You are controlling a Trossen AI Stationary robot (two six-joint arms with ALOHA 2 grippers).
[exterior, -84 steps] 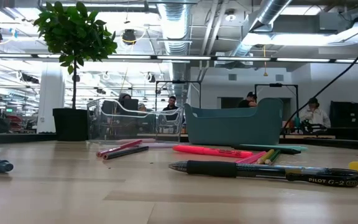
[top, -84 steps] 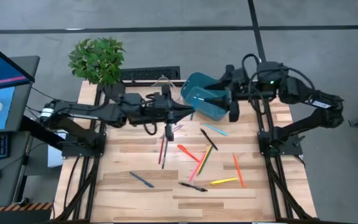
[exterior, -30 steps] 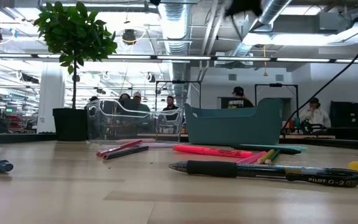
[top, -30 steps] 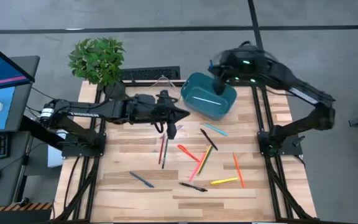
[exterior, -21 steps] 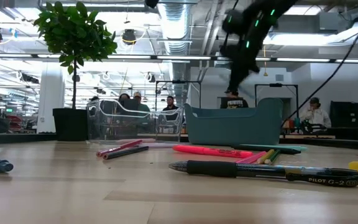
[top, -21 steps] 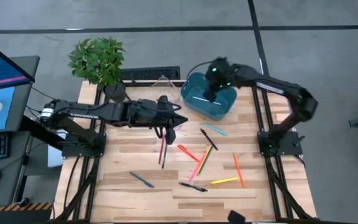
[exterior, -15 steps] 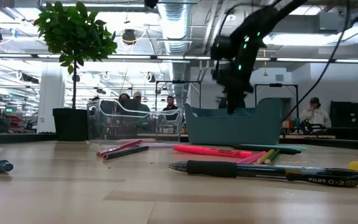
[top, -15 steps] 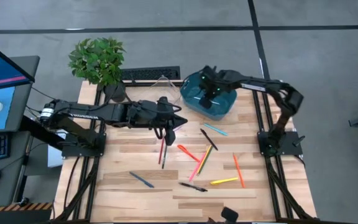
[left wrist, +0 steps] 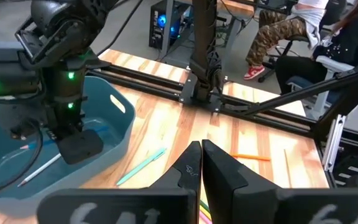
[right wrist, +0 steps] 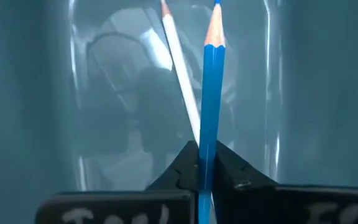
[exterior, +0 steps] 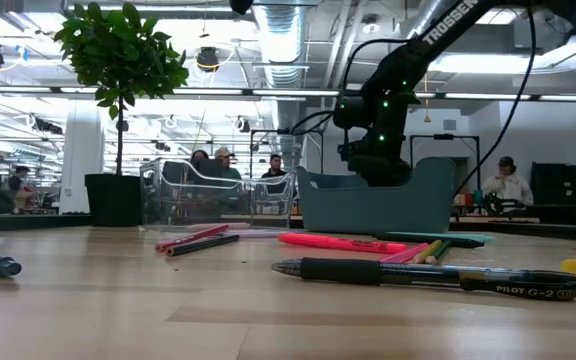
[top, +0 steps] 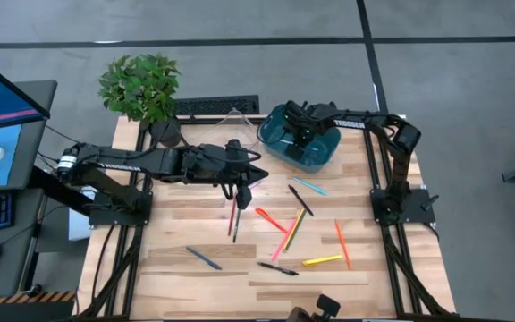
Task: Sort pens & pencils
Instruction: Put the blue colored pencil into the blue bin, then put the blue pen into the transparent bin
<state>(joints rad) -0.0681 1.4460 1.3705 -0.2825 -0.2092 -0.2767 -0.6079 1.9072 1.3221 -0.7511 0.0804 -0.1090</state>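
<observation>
Teal bin (top: 304,148): high view, right gripper (top: 299,134) now dipping inside, having swung in.
Right wrist view: blue pencil (right wrist: 211,87) still being pinched, white pencil (right wrist: 180,68) lying just beyond; drop pending.
Left gripper (top: 242,190) clenched empty, loose pens (top: 286,234) waiting beyond.

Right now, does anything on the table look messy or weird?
Yes. The pens and pencils lie scattered at all angles across the wooden table, unsorted. Only a white pencil lies in the teal bin.

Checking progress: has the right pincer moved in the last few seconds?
Yes. The right pincer swung in over the teal bin and descended inside it.
</observation>
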